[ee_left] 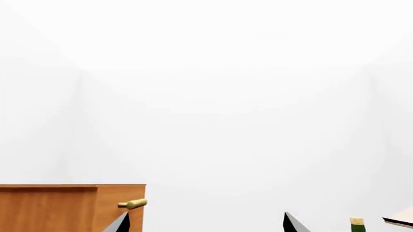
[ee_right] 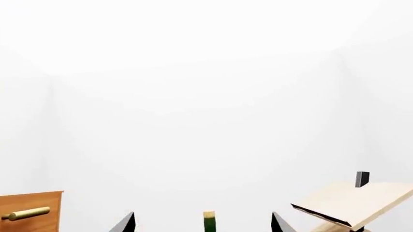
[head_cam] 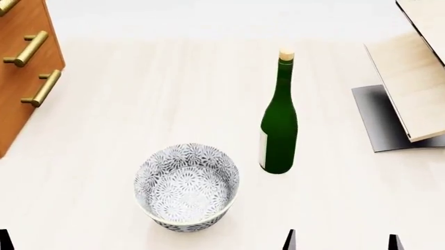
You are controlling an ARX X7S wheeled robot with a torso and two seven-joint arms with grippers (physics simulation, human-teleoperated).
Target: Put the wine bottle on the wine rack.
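The wine bottle (head_cam: 280, 125) stands upright on the pale tabletop, dark green with a tan cork. The wine rack (head_cam: 411, 86), slanted light wood boards on a grey base, is at the right edge. My right gripper (head_cam: 342, 242) is open and empty, low at the front, nearer than the bottle and a little to its right. In the right wrist view the bottle's cork (ee_right: 209, 215) shows far off between the open fingertips (ee_right: 126, 223), with the rack (ee_right: 355, 200) and its black peg (ee_right: 362, 179) beside it. My left gripper (ee_left: 206, 225) is open and empty.
A patterned bowl (head_cam: 187, 186) sits in front and left of the bottle. A brown drawer cabinet (head_cam: 24, 67) with brass handles (head_cam: 28, 48) stands at the far left; it also shows in the left wrist view (ee_left: 58, 208).
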